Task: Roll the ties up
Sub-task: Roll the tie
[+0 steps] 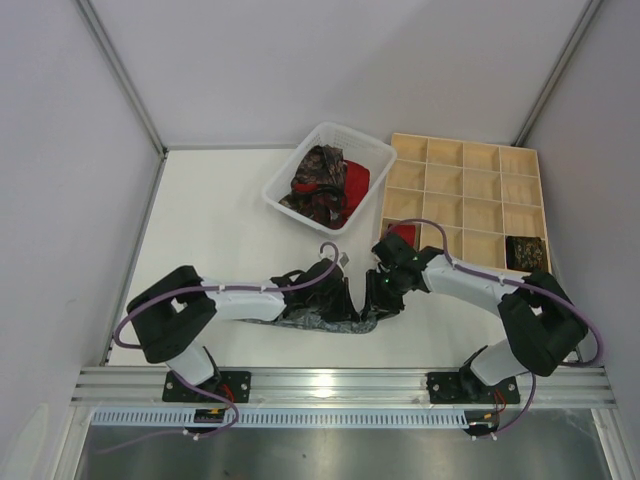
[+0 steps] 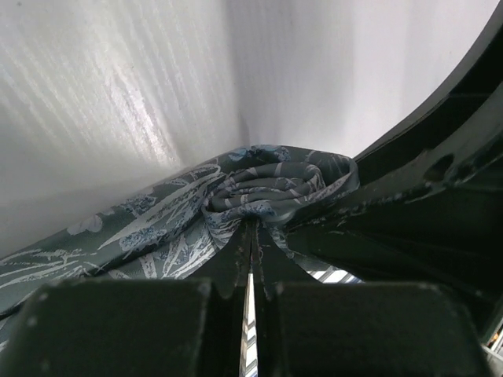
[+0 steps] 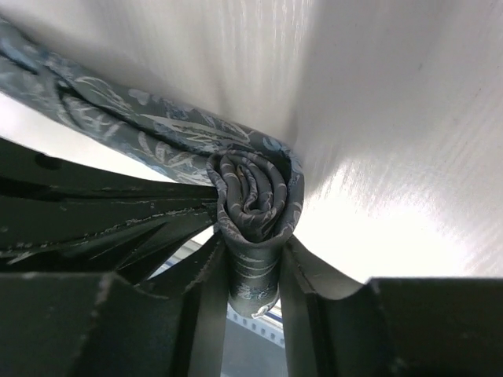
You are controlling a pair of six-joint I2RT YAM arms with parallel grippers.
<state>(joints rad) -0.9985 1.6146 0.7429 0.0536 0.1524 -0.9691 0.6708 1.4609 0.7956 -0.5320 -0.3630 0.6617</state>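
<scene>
Your right tool [image 3: 253, 255] is opening around the rolled end of the grey tie [image 3: 253, 192]. Your left tool [image 2: 251, 236] is closed on its fabric.

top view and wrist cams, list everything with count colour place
grey patterned tie: one, grey-blue, near table edge between the grippers, one end rolled
loose ties: count unclear, dark paisley and red, in the basket
basket: one, white, far middle of table
grid tray: one, pale wood, far right
red roll: one, red, tray's near-left cell
dark roll: one, dark brown, tray's near-right cell
table: one, white
left gripper: one, black, shut on the tie beside the roll
right gripper: one, black, opening around the roll
</scene>
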